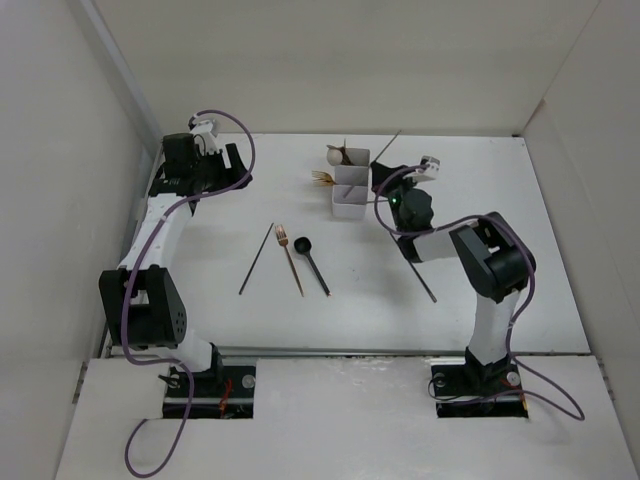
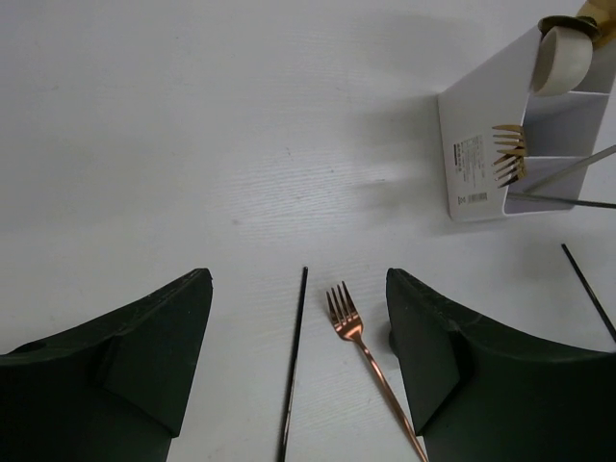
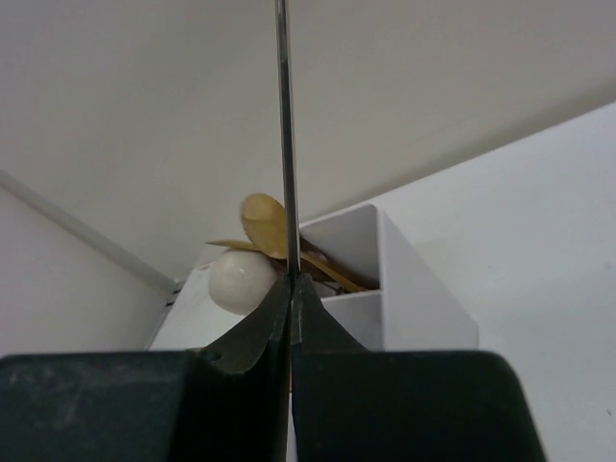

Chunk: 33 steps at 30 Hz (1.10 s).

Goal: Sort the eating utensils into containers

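The right gripper (image 3: 291, 289) is clenched on a dark chopstick (image 3: 283, 115) whose upper end its wrist view cuts off, the white box (image 3: 404, 279) just beyond holds a wooden spoon (image 3: 265, 221) and some pale round thing I cannot make out, and the left gripper (image 2: 296, 279) gapes wide, holding nothing, over a copper fork (image 2: 361, 337) lying on the table (image 2: 192, 144).

No text can be read. The only print is a small label (image 2: 471, 166) on the outer side wall of the white box (image 2: 460, 115), seen from the left wrist camera at the far right. It bears several short lines of fine dark print, with a darker block at the end nearer the counter. All of it is too small and blurred to make out a word, brand or number.
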Each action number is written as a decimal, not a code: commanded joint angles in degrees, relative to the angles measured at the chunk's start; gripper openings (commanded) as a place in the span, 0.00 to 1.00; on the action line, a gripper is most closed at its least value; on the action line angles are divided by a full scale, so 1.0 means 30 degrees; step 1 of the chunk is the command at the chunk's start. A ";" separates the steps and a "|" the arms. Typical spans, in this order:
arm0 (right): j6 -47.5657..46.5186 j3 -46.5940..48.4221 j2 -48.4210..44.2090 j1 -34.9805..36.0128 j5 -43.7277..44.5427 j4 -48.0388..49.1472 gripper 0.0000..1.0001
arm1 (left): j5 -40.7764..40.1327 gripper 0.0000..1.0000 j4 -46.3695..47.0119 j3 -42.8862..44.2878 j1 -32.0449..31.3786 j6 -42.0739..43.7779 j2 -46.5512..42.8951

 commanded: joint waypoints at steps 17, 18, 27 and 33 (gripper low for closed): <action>-0.4602 0.1651 -0.2187 0.1659 -0.0944 0.0332 0.00 | 0.0112 0.70 0.0541 0.0075 0.0109 0.0169 -0.0479; -0.4778 0.1653 -0.2187 0.1659 -0.0944 0.0329 0.00 | 0.0112 0.70 0.0541 0.0073 0.0109 0.0169 -0.0479; -0.6655 0.2561 -0.2187 0.2187 -0.0446 -0.2862 0.00 | 0.0112 0.70 0.0541 -0.0102 0.0109 0.0169 -0.0831; -0.7298 0.3030 -0.1835 0.2187 -0.0270 -0.4356 0.00 | 0.0112 0.70 0.0541 -0.0278 0.0109 0.0169 -0.0831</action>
